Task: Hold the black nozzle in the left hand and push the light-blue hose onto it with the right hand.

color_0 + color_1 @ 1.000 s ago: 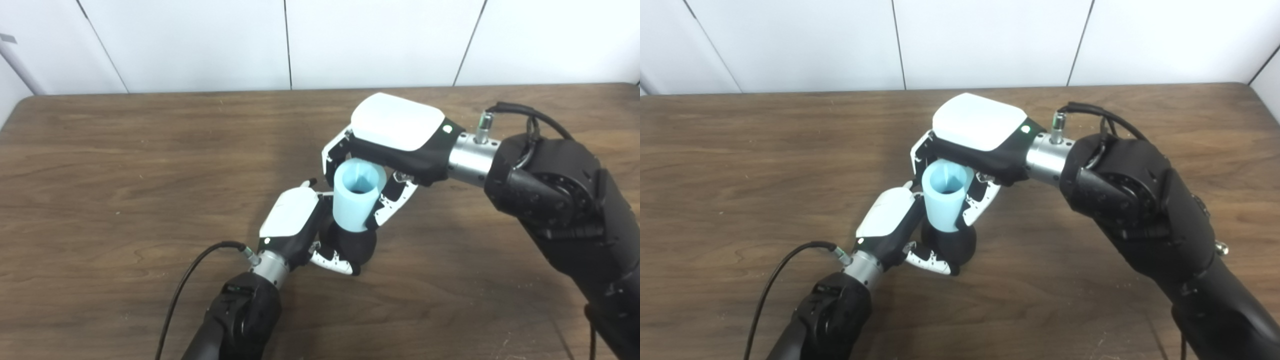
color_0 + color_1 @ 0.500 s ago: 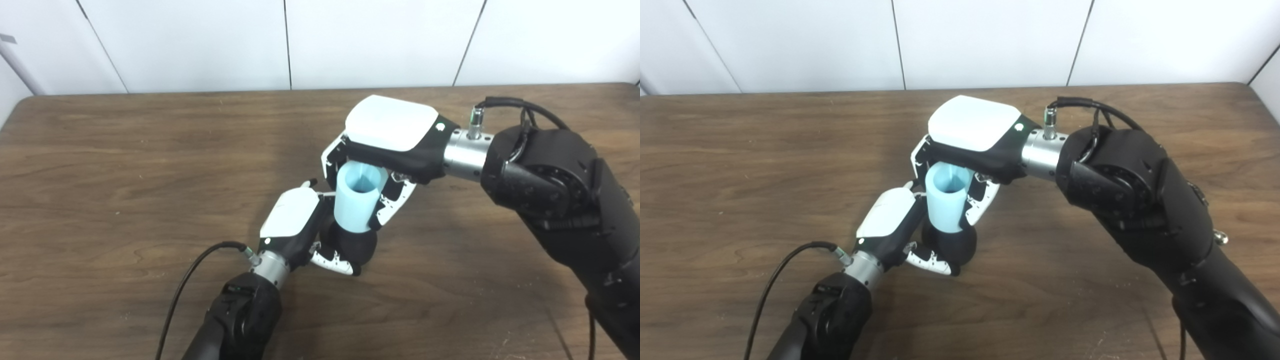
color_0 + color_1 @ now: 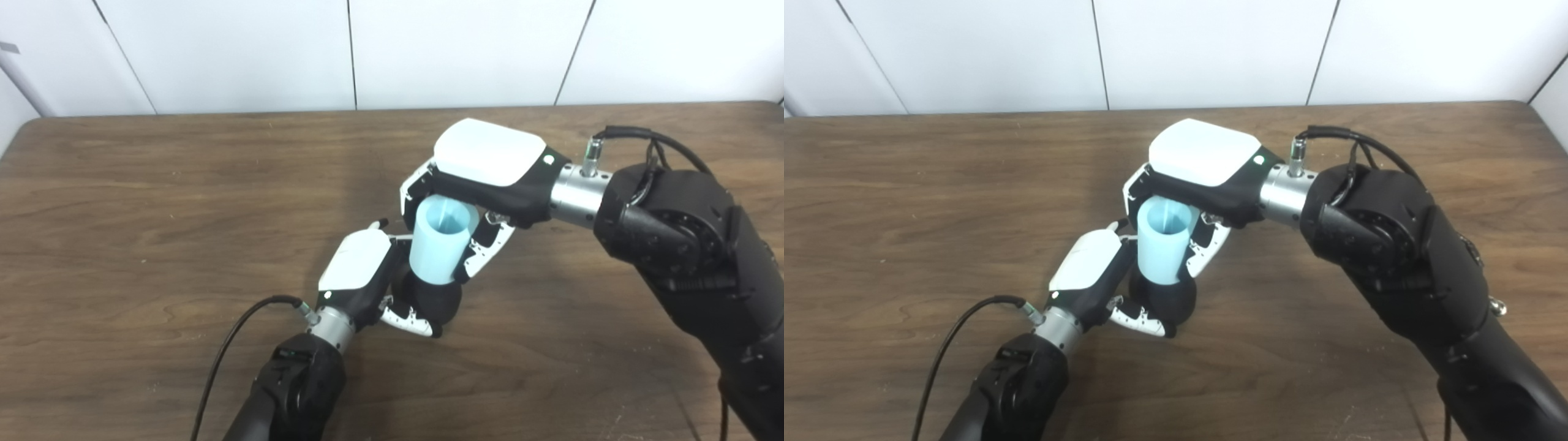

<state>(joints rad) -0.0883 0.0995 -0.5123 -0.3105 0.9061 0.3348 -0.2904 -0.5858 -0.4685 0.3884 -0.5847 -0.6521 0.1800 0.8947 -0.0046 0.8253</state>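
Hose seated on nozzle, both hands gripping above the bench.

Risk is mostly in the alignment: the light-blue hose (image 3: 442, 245) stands a little tilted on the black nozzle (image 3: 435, 300), its lower end meeting the nozzle top, so a push that is not along the axis could make the hose bend or slide off to one side instead of going further on. The right hand (image 3: 484, 177) has its fingers (image 3: 487, 254) wrapped around the hose from above; if they squeeze too hard, the soft wall may deform and jam. The left hand (image 3: 1090, 269) grasps the nozzle low, near the bench (image 3: 153, 214), and the nozzle could turn or slip under the push. How deep the hose already sits is hidden from view.
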